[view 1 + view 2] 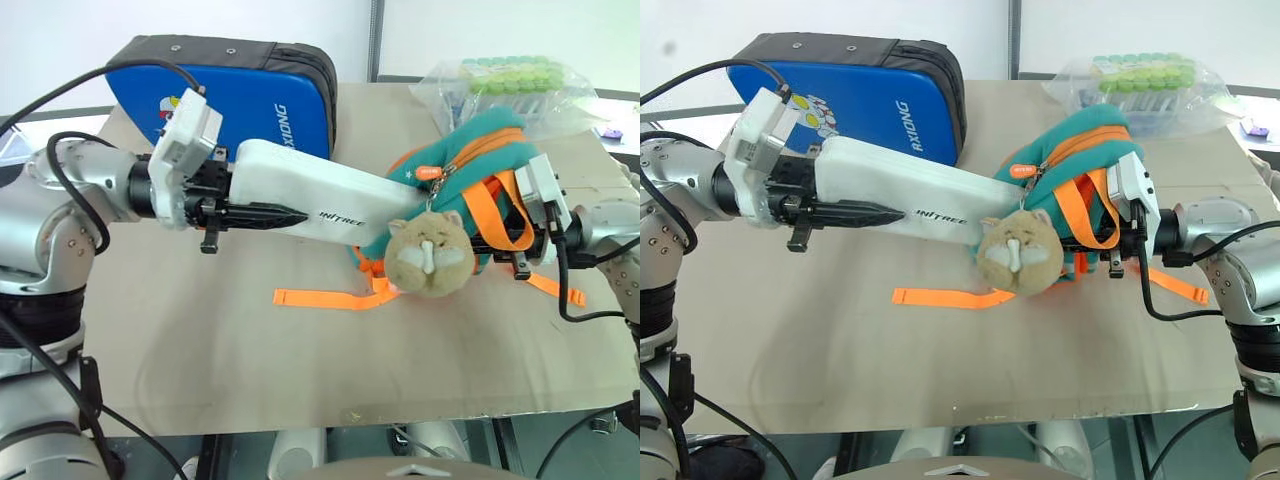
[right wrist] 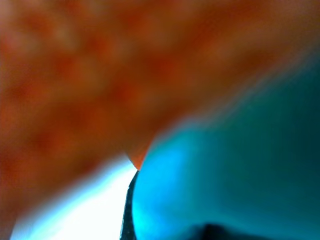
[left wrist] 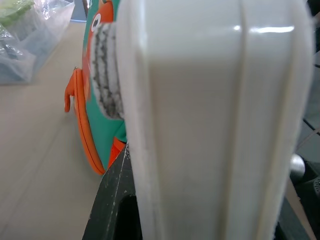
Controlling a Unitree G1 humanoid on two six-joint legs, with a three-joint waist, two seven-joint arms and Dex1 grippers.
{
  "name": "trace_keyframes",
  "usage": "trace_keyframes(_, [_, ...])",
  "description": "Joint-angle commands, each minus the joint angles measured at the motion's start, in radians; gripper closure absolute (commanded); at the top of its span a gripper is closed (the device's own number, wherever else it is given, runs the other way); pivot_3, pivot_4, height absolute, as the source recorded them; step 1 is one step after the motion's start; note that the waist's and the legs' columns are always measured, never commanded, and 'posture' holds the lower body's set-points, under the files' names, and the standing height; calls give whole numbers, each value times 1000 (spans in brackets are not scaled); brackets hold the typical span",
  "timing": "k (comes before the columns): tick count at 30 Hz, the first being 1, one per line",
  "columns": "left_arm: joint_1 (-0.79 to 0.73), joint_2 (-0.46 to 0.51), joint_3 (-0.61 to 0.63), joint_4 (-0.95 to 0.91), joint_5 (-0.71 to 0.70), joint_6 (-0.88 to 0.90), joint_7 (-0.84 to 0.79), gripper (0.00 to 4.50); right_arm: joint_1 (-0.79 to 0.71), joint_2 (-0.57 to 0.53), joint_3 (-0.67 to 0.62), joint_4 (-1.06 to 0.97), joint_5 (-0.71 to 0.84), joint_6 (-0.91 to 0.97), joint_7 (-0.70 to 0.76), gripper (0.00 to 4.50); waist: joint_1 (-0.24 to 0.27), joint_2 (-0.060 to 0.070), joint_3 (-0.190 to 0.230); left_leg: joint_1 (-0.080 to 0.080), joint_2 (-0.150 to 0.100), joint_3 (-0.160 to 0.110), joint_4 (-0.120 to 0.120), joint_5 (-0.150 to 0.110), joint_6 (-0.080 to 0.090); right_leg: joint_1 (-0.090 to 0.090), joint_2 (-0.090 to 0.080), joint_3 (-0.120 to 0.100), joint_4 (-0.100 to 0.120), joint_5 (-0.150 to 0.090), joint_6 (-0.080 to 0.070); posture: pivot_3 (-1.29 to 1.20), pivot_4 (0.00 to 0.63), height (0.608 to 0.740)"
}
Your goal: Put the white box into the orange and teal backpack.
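Left pincer (image 1: 262,214) clamps the white box (image 1: 300,190) above mid-table with its far end entering the orange and teal backpack (image 1: 470,170), which the right pincer (image 1: 520,262) pinches, so push straight along the box while keeping that opening steady.

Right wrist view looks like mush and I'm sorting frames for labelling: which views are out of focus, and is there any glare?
Right wrist view: only soft orange and teal smears of the orange and teal backpack. Left wrist view: the white box is soft, with a bright glare streak near its top edge; the backpack behind looks clearer. Left and right eye views: in focus, evenly lit, lettering on the box readable.
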Motion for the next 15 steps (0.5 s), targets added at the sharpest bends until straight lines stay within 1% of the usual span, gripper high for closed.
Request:
trace_keyframes(1, [19, 4, -34, -81, 29, -78, -30, 3462, -41, -27, -56, -47, 73, 47, 10, 4448, -1, 0, 0, 0, 0, 0, 0, 0, 0, 0, 0, 0, 0, 0, 0, 0, 150, 740])
trace_keyframes(4, [-2, -46, -25, -77, 36, -68, 68, 3462, -54, -32, -51, -61, 95, 72, 5, 4448, 0, 0, 0, 0, 0, 0, 0, 0, 0, 0, 0, 0, 0, 0, 0, 0, 150, 740])
trace_keyframes(7, [-28, -73, -38, -30, 154, -158, 159, 3462, -69, -22, -63, -70, 130, 97, -9, 4448, 0, 0, 0, 0, 0, 0, 0, 0, 0, 0, 0, 0, 0, 0, 0, 0, 150, 740])
trace_keyframes(10, [13, -54, -12, -102, 64, -101, 112, 3462, -100, -2, -73, -82, 183, 128, -33, 4448, -5, 0, 0, 0, 0, 0, 0, 0, 0, 0, 0, 0, 0, 0, 0, 0, 150, 740])
trace_keyframes(11, [22, -65, -33, -135, 63, -98, 119, 3462, -113, 9, -74, -85, 202, 139, -45, 4448, -6, 0, 0, 0, 0, 0, 0, 0, 0, 0, 0, 0, 0, 0, 0, 0, 150, 740])
trace_keyframes(13, [-9, -146, -101, -174, 101, -82, 230, 3462, -126, 28, -67, -100, 222, 149, -61, 4448, -3, 0, 0, 0, 0, 0, 0, 0, 0, 0, 0, 0, 0, 0, 0, 0, 150, 740])
trace_keyframes(15, [-32, -200, -142, -192, 135, -70, 302, 3462, -129, 36, -63, -112, 230, 155, -70, 4448, 12, 0, 0, -1, 0, -1, 0, 0, 0, 0, 0, -1, 0, 0, 0, 0, 150, 740])
